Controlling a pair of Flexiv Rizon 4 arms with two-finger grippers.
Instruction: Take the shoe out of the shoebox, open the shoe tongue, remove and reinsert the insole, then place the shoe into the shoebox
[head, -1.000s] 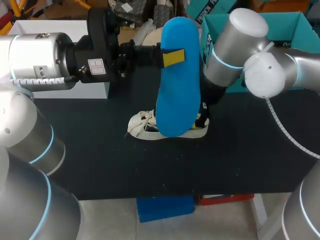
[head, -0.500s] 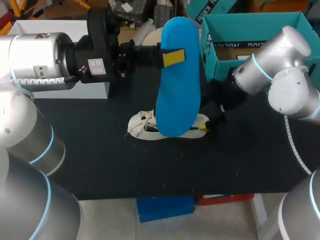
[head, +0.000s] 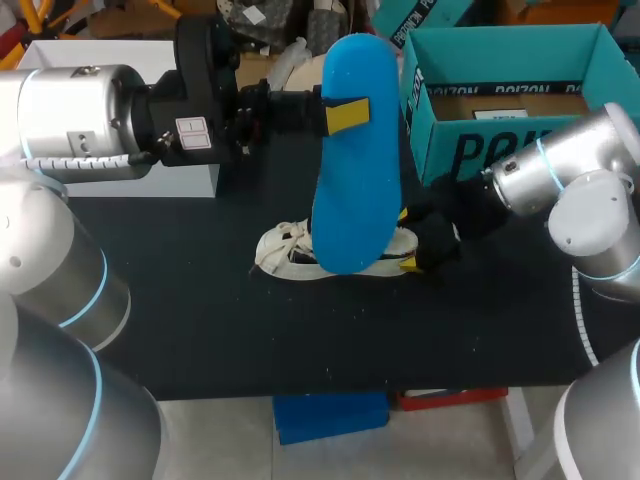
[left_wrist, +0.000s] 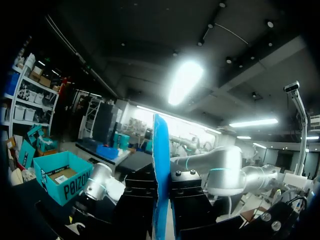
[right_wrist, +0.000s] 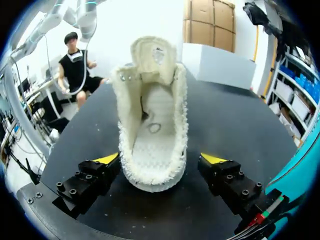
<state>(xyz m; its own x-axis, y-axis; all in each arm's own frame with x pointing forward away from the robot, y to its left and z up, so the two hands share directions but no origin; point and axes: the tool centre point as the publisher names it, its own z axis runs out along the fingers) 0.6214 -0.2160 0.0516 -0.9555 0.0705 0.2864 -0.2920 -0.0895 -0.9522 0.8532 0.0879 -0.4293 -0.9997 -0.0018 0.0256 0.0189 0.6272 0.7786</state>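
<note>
head: left gripper (head: 338, 116) is clamping the insole (head: 355, 170) upright over the shoe (head: 285, 250) at table centre; box (head: 500, 150) at 1 o'clock.
left wrist: insole is sitting pinched edge-on.
right wrist: right gripper (right_wrist: 160, 159) is gaping wide around the heel, not touching.
tongue open, insole out; reinserting and boxing are remaining.

Blue insole (left_wrist: 160, 150) edge-on in gripper (left_wrist: 162, 192)

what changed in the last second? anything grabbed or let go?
The right arm swung out toward its own side and lower, uncovering the box. The right hand now points at the shoe heel, fingers open on either side, gripping nothing. Nothing grabbed or released. Unchanged: the left hand holds the insole upright over the shoe; shoe and box have not moved.
</note>
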